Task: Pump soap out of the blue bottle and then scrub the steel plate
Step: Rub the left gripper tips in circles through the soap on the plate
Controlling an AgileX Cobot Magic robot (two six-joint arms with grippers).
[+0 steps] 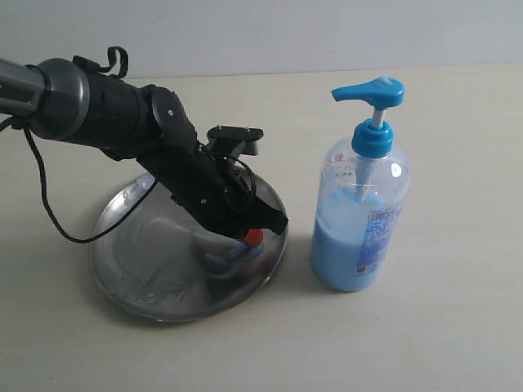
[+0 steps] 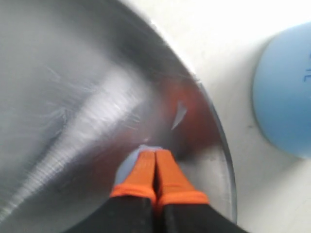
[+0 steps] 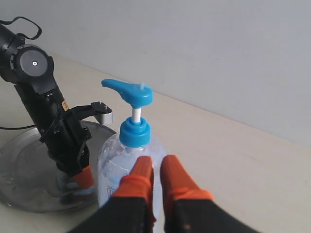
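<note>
We see the blue bottle [image 1: 359, 229] upright, spout toward nine o'clock, at three o'clock of the steel plate [image 1: 139, 253]. Left claw [image 2: 154, 152] closed over it; right claw [image 3: 156, 161] narrow, empty.

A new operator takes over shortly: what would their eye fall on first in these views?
The left pincer, shut, rests tips down on the plate near the rim that faces the bottle, a bluish patch at its tips. The bottle stands upright right of the plate, roughly half full of blue soap. The right pincer, also shut, shows only in its own wrist view.
</note>
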